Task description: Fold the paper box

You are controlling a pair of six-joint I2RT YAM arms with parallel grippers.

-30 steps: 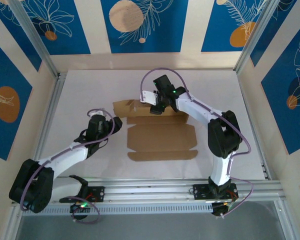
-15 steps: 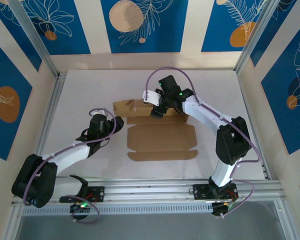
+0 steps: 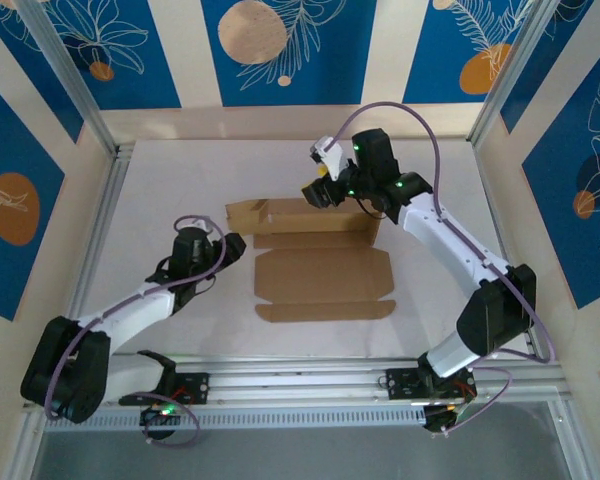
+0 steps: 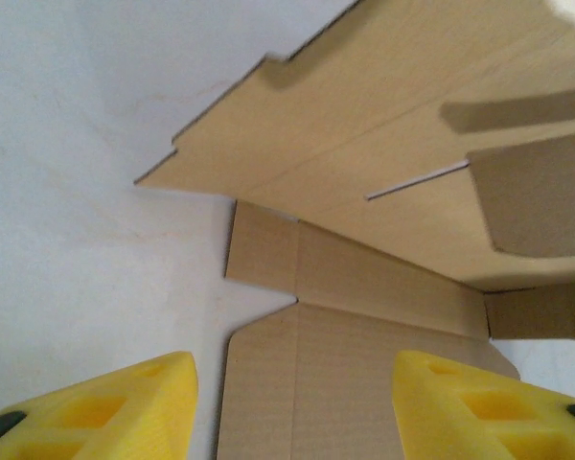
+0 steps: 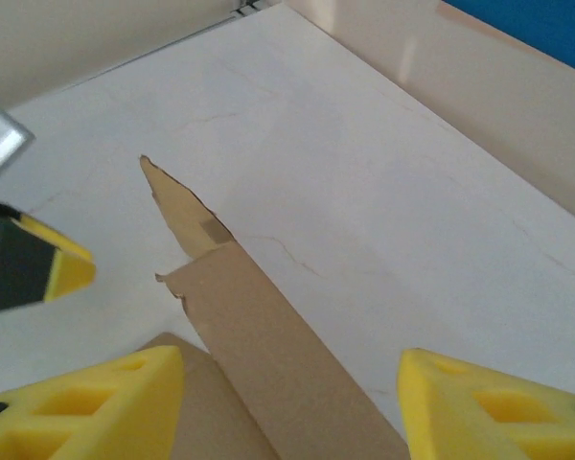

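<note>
1. the right pincer (image 3: 317, 192) hangs over the far side of the paper box (image 3: 320, 275). its yellow fingers (image 5: 86, 402) stand wide apart and hold nothing.
2. in the right wrist view, a thin brown edge of the cardboard runs up between those fingers. it does not touch either one.
3. the left pincer (image 3: 228, 247) sits low, just beside the left side of the paper box. its jaws are open too, with nothing in them. in the left wrist view, the flat cardboard lies below and in front of it.
4. the paper box lies in the middle of the white table (image 3: 180, 180).
5. its big middle part lies flat. a thin flap (image 3: 325, 311) lies flat along the near side.
6. the far part (image 3: 280, 213) is folded up like a low wall.
7. around the table are pale walls with blue panels (image 3: 280, 50). the panels show round orange shapes and white leaves.
</note>
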